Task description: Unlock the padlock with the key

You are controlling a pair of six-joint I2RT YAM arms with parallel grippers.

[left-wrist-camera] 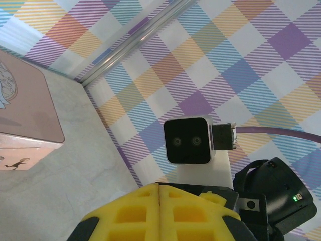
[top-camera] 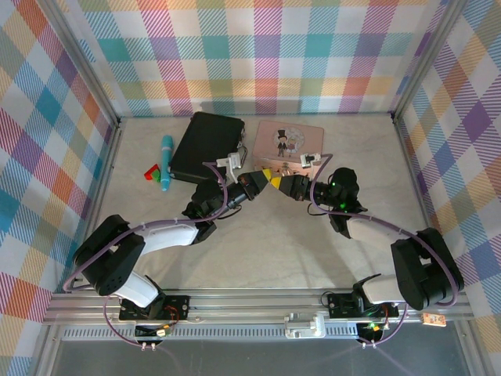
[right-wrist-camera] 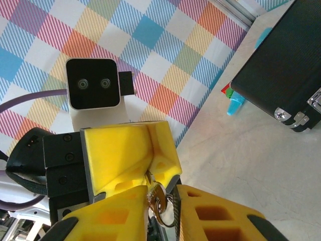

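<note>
My two grippers meet tip to tip above the middle of the table. The left gripper (top-camera: 272, 179) has its yellow fingers (left-wrist-camera: 135, 211) pressed together with no gap. In the right wrist view a small metal bit of the padlock (right-wrist-camera: 152, 176) shows at their seam; the rest is hidden between them. The brass key (right-wrist-camera: 161, 200) with its wire ring (right-wrist-camera: 173, 215) points into that seam. The key's round head sits between the fingers of my right gripper (right-wrist-camera: 163, 195). It lies against the left pad, and a narrow gap shows to the right pad.
A pink picture tin (top-camera: 290, 141) lies just behind the grippers and a black case (top-camera: 205, 145) with metal latches to its left. Near the left wall lie a teal pen (top-camera: 166, 160) and a small red-green piece (top-camera: 153, 172). Checked walls surround the table.
</note>
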